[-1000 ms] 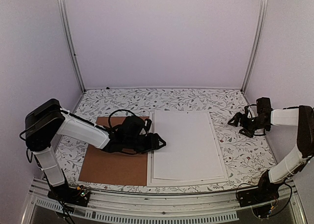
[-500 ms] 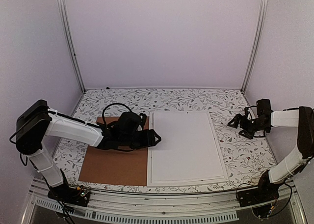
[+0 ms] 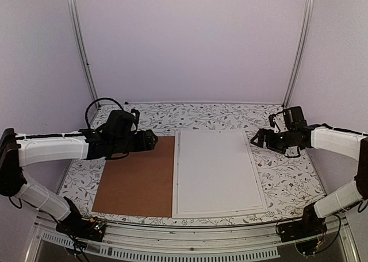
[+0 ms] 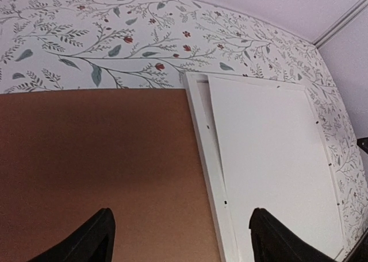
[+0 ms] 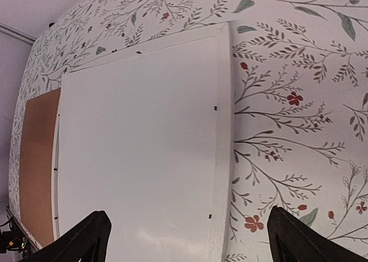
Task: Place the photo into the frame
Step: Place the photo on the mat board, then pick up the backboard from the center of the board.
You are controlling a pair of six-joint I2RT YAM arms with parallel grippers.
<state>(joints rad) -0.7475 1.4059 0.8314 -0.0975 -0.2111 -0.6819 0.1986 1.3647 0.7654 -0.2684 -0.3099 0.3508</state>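
Nearest the arms' bases, two flat things lie right next to each other on the table with the leaf and flower pattern (image 3: 282,176). On the left is a plain brown rectangular cardboard board (image 3: 135,178). On the right is a thin white rectangular picture frame (image 4: 210,153). A big flat white paper sheet (image 3: 217,170) lies inside the rim of the frame and fills almost all of it. I think this sheet is the photo turned picture side down. No red picture shows anywhere, so I cannot be sure. If it is the photo, the main job looks done, because the sheet is in the frame and nothing is holding it. What may be left is to check that it sits flat inside the rim. The brown board is not on the frame. Farther back, the left gripper (image 3: 152,141) hangs over the far edge of the brown board with its fingers wide apart and nothing between them. The right gripper (image 3: 257,139) hangs by the far right corner of the frame, also spread wide and holding nothing. Counting up, there is one frame, one white sheet, one brown board and two grippers.
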